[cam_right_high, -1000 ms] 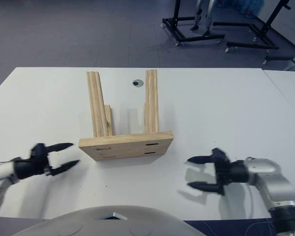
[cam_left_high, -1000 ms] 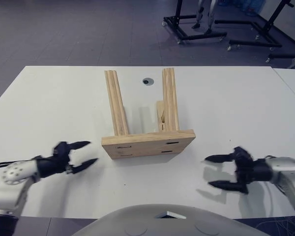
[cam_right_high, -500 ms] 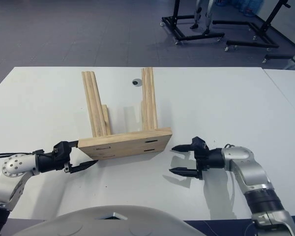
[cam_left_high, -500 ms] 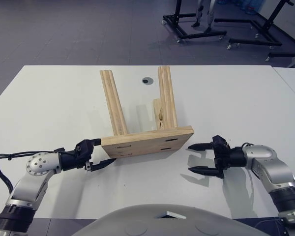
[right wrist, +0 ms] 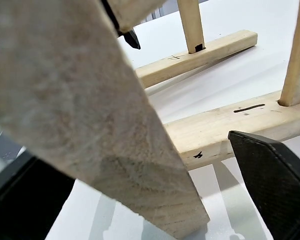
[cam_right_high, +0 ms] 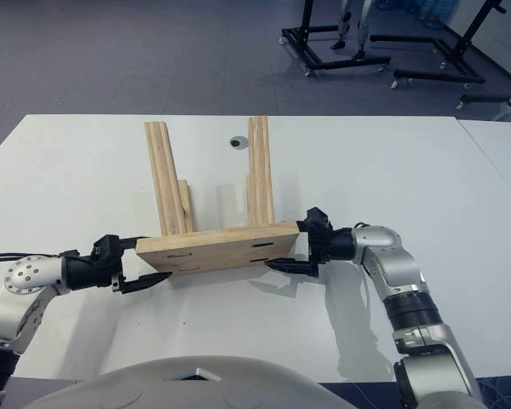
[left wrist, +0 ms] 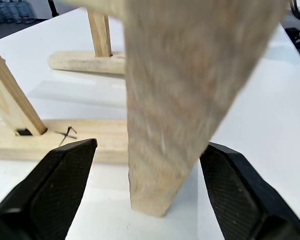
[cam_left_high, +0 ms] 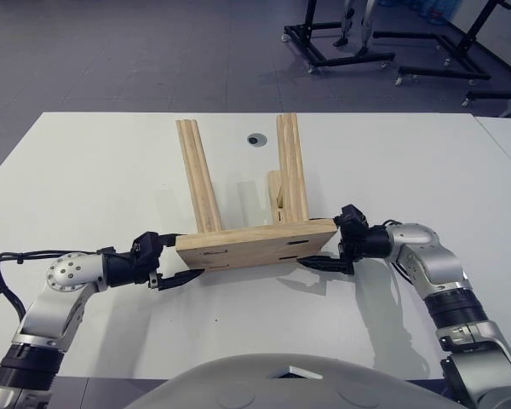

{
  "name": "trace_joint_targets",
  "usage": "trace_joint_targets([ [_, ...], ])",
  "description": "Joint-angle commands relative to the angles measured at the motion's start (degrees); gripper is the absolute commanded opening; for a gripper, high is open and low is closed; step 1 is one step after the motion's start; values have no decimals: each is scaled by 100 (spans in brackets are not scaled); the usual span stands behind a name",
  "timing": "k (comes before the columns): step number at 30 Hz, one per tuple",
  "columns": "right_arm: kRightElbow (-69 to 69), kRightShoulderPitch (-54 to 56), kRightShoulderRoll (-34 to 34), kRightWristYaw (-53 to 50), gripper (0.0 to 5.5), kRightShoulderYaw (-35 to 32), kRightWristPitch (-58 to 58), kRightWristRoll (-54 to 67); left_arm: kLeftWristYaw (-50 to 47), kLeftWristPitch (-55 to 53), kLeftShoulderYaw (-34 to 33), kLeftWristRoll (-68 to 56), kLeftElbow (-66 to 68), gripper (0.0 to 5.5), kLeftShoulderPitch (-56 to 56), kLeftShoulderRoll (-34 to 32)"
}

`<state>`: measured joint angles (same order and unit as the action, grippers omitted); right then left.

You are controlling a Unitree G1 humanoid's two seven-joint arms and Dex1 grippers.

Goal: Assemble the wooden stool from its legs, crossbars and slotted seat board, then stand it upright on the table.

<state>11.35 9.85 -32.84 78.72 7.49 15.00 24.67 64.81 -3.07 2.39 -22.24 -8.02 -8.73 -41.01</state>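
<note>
Left claw (cam_left_high: 177, 261) and right claw (cam_left_high: 330, 244) sit spread around the seat board (cam_left_high: 255, 247) ends; an uneven squeeze could topple the stool (cam_left_high: 201, 181).

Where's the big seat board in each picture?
Left eye view: the seat board stands on edge in the middle.
Right eye view: seat board left of the middle.
Left wrist view: seat board close up, in the middle.
Right wrist view: seat board close up, slanting across.
Shared landmark: the legs sticking out behind it.
</note>
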Motion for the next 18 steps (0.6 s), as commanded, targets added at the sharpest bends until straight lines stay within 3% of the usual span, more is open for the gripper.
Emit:
trace_joint_targets([
  [1,-18,110,37,-81,492,-94,78,41,-7,-275,-33,-172,-138,348,241,12],
  [12,-54,171,1,131,287,59,187,-42,94,-243,15,-103,-96,179,273,28],
  [15,-97,141,-62,123,233,46,269,-50,208,-379,14,-166,-148,163,327,-13],
  [18,-439,222,-211,130,220,-92,753,196,293,-1112,-123,-654,-339,163,614,-109],
])
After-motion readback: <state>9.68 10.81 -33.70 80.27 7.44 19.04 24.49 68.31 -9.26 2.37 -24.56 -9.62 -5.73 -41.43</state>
